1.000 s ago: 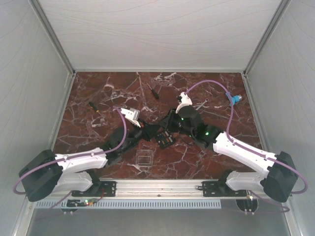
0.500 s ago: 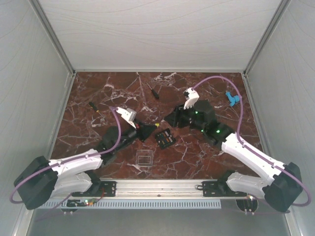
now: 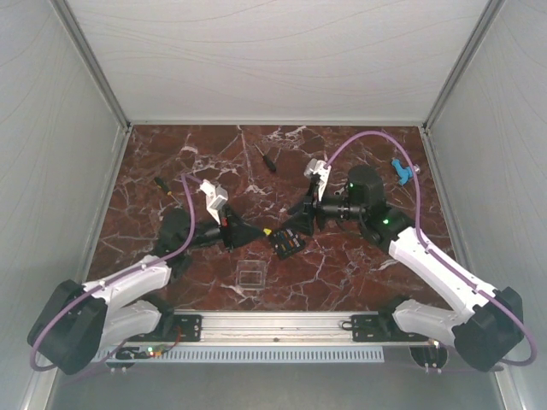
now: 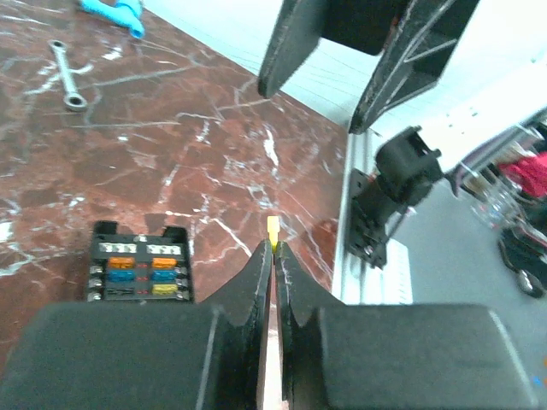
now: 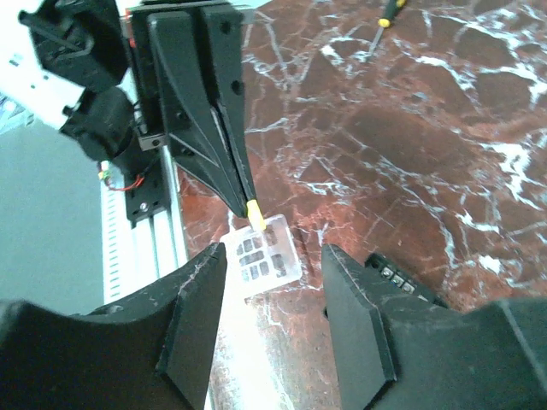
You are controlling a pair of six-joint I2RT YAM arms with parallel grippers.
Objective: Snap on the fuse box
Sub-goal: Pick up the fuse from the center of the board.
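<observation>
Both arms are still over the fuse box (image 4: 139, 265). It has stayed near the middle of the worktop (image 3: 342, 145), face up, with orange, blue and yellow bits showing in its slots.

The left claw (image 4: 273, 249) has slid a little to the left. It is squeezed tight on a tiny yellow piece (image 4: 273, 227) that sticks out of its tip. It looks like a fuse, but it is too small to be sure. The right claw (image 5: 273, 252) has opened about halfway and turned to face the left one. It holds nothing. The two claw tips are near each other but not touching.

The clear lid (image 3: 249, 277) lies flat by itself, closer to the near edge of the worktop and apart from the box. So the lid is not on yet.

I think the yellow piece has to be dealt with first: pushed into a free slot or put down. That needs a slow, careful aim, because the piece is so small. After that, a claw must pick up the lid, line it up square over the box, and press down until it snaps.
</observation>
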